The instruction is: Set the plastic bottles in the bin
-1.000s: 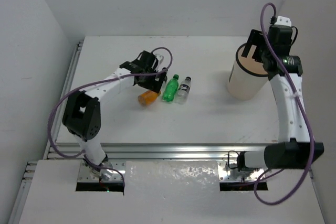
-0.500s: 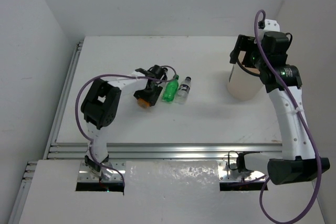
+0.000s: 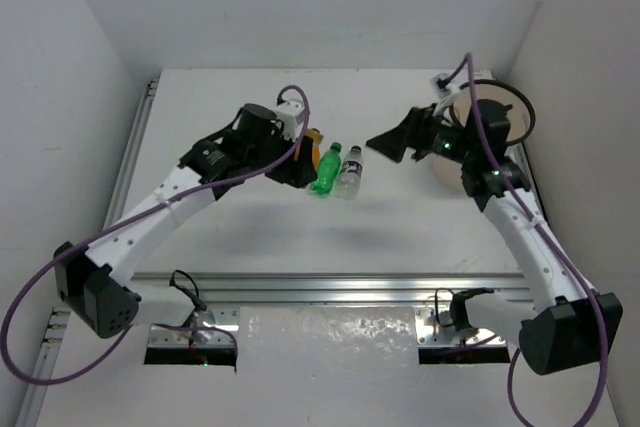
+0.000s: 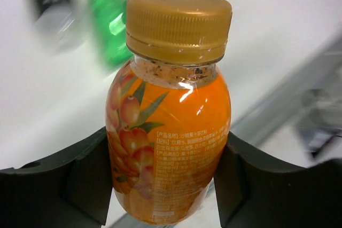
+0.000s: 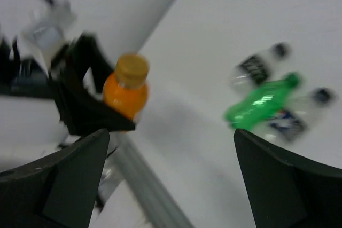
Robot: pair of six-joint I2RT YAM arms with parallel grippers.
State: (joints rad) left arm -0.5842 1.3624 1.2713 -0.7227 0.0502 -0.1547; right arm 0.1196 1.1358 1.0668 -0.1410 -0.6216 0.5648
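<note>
Tabletop (image 3: 400, 232), orange bottle (image 4: 168, 126) (aloft) in left claw (image 4: 166, 182)

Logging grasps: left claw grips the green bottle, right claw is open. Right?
No. The left wrist view shows the left claw gripping the orange bottle; the green bottle lies on the table. The right claw is open.

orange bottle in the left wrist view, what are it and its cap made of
Orange bottle: looks like clear glossy plastic, since juice shows through and highlights glint on it; a printed film label seems to wrap it. Cap: opaque gold plastic, probably, with a satin sheen and a tamper ring.
</note>
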